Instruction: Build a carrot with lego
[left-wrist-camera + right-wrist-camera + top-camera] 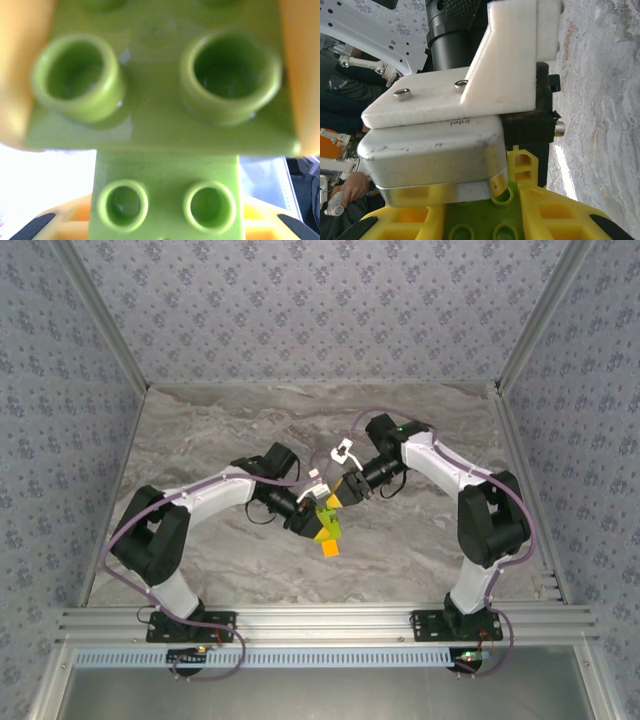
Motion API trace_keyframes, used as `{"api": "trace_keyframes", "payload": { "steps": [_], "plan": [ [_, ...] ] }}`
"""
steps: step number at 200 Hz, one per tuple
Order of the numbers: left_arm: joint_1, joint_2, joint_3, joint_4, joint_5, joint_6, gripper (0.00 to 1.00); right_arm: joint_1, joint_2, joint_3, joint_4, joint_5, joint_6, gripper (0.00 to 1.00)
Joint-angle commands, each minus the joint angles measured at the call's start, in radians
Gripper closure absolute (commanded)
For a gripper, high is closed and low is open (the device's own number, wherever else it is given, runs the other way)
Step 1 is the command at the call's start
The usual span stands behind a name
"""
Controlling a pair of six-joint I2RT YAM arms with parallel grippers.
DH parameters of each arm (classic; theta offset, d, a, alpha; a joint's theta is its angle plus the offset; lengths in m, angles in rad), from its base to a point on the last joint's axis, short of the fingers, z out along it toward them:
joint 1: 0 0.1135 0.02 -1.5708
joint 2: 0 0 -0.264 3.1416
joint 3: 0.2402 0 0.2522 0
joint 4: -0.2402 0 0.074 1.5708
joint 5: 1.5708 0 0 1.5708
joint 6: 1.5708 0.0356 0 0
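My left pincer [312,523] pinches the carrot [328,530] above the tabletop [200,450], its orange brick [330,548] at six o'clock. My right pincer [337,503], at one o'clock, clamps its green end.

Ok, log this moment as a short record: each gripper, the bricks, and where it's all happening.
left gripper: shut on green bricks
right gripper: shut on green bricks too
orange brick: at the green bricks' near end; cannot tell if joined
place: over mid-table, grippers meeting tip to tip
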Motion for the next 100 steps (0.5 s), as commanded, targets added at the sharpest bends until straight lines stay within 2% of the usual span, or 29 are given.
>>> {"api": "trace_keyframes", "payload": {
  "steps": [1, 100],
  "plan": [
    [0.019, -0.019, 0.004, 0.056, 0.049, -0.01, 0.76, 0.001, -0.016, -0.037, -0.049, 0.043, -0.006, 0.81],
    [0.048, -0.042, -0.02, 0.114, 0.062, -0.049, 0.77, 0.05, -0.057, -0.104, 0.005, 0.103, 0.0, 0.79]
  ]
}}
